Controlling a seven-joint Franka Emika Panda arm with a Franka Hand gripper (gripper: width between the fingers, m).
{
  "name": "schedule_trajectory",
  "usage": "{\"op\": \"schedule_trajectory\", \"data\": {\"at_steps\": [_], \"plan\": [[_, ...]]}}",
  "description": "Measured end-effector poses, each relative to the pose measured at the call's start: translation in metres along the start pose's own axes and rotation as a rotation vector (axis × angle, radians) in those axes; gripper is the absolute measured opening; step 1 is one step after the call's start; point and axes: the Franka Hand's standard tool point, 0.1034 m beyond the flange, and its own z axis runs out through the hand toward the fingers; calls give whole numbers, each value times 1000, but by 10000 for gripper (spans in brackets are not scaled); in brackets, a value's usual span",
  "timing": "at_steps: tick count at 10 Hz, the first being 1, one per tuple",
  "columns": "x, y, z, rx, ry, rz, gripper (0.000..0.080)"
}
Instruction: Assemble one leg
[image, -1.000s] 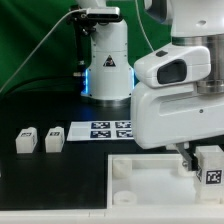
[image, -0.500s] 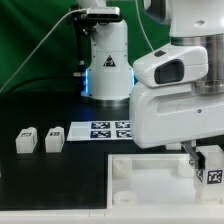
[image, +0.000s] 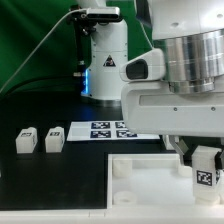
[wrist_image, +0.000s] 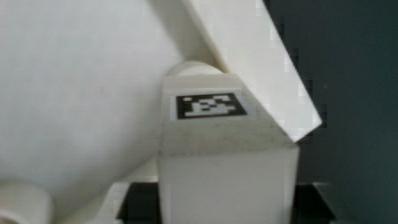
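Observation:
My gripper (image: 203, 160) is shut on a leg (image: 204, 176), a small white block with a black-and-white tag on its face. I hold it upright over the right part of the large white tray-like piece (image: 140, 178). In the wrist view the leg (wrist_image: 222, 150) stands between my dark fingers (wrist_image: 143, 203) of the gripper (wrist_image: 222, 208), its far end against the tray-like piece (wrist_image: 89, 80) beside a raised rim. Two more legs (image: 26, 140) (image: 54, 140) lie side by side at the exterior view's left.
The marker board (image: 100, 129) lies flat at the back middle of the black table. The robot's white base (image: 107, 60) with a blue light stands behind it. A green curtain closes the back.
My wrist has turned and the arm's bulk has shifted to the exterior view's left. The held leg has moved slightly left over the tray-like piece.

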Motion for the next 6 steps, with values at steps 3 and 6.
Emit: {"op": "schedule_trajectory", "data": {"at_steps": [3, 6], "plan": [[0, 4, 0, 4, -10, 298, 298], [-13, 1, 2, 15, -19, 719, 298]]}}
